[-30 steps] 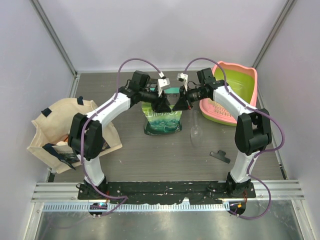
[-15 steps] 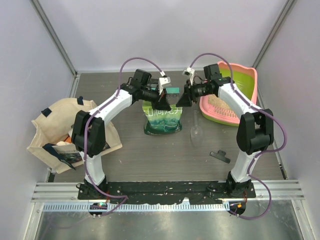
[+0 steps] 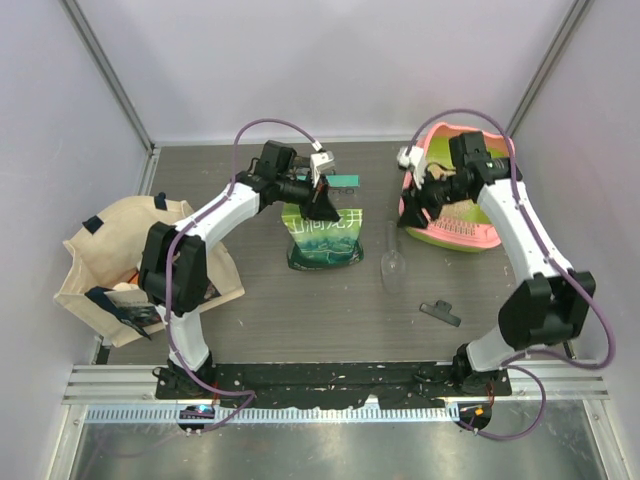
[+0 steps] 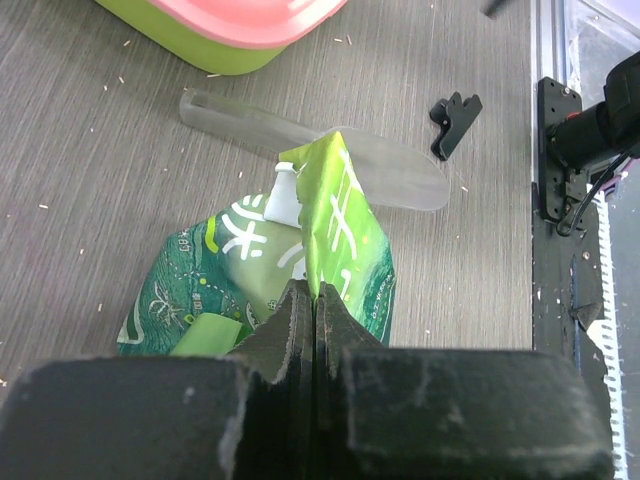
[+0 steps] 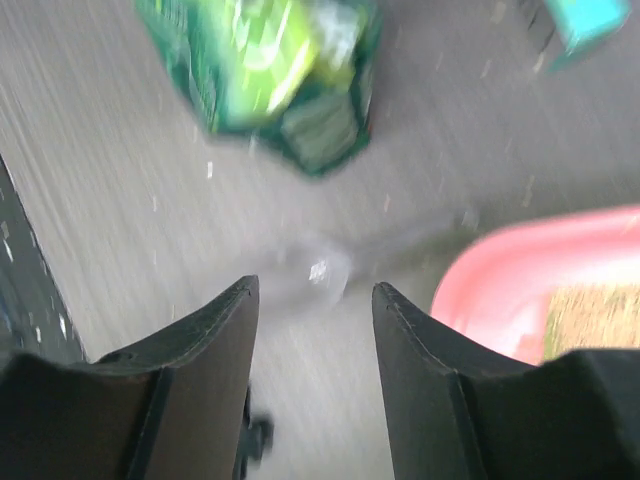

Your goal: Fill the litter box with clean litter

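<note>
Black left claw (image 4: 315,300) tight on green bag (image 4: 190,290); right claw (image 5: 315,295) agape.

Left arm stretches toward one o'clock, its black two-finger left gripper (image 4: 315,296) pinched tight on a green printed bag (image 4: 345,232); the black right gripper (image 5: 315,292) points toward nine o'clock, jaws parted.

One pink-rimmed, lime-green plastic litter box (image 3: 455,242) far right; one green printed bag (image 3: 323,240) centre; one clear plastic scoop (image 3: 391,265); one black clip (image 3: 441,312) near right; one beige fabric tote (image 3: 105,255) left.
</note>
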Available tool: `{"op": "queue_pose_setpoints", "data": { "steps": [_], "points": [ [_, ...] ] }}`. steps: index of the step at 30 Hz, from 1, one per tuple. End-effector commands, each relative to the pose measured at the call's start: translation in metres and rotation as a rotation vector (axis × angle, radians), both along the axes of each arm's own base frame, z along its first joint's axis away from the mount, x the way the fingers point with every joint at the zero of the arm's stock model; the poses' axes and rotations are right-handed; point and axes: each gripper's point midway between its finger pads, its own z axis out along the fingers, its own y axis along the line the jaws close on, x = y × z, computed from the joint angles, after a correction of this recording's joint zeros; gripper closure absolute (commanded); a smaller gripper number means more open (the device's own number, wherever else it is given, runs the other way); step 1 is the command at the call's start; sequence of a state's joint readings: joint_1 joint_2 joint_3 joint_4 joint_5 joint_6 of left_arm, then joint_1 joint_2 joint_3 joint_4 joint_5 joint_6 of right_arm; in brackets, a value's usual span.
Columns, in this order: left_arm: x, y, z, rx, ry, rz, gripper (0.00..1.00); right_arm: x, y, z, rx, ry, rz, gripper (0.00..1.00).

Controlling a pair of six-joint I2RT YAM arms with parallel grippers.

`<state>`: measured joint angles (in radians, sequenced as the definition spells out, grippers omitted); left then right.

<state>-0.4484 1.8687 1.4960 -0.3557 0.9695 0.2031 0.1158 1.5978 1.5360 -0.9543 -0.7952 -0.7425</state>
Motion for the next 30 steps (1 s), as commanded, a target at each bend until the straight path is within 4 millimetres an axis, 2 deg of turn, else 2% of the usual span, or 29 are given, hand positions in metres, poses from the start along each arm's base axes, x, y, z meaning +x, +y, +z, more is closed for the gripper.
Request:
{"op": "queue_pose_setpoints", "data": {
  "steps": [1, 2, 4, 5, 7, 11, 17, 25, 30],
  "points": [
    [0.008, 0.008, 0.025, -0.051, -0.025, 0.045, 1.00, -0.082, -0.063, -0.039, -0.372, 0.035, 0.091, 0.45],
    [0.010, 0.007, 0.025, -0.055, -0.025, 0.047, 1.00, -0.101, -0.078, -0.061, -0.444, 0.083, 0.095, 0.45],
    [0.012, 0.004, 0.028, -0.071, -0.023, 0.051, 1.00, -0.122, -0.094, -0.069, -0.503, 0.082, 0.088, 0.45],
    [0.013, 0.004, 0.029, -0.073, -0.021, 0.055, 1.00, -0.140, -0.105, -0.088, -0.554, 0.139, 0.097, 0.45],
    [0.015, 0.001, 0.032, -0.081, -0.023, 0.058, 1.00, -0.160, -0.116, -0.106, -0.591, 0.199, 0.085, 0.44],
    [0.017, -0.003, 0.034, -0.088, -0.024, 0.055, 1.00, -0.179, -0.140, -0.133, -0.661, 0.366, 0.017, 0.44],
    [0.017, -0.007, 0.034, -0.090, -0.026, 0.052, 1.00, -0.170, -0.157, -0.152, -0.693, 0.438, -0.064, 0.44],
    [0.017, -0.008, 0.034, -0.085, -0.021, 0.058, 1.00, -0.149, -0.146, -0.173, -0.636, 0.525, -0.050, 0.46],
    [0.018, -0.007, 0.032, -0.075, -0.026, 0.062, 1.00, -0.148, -0.142, -0.183, -0.612, 0.584, -0.039, 0.50]
  ]
}}
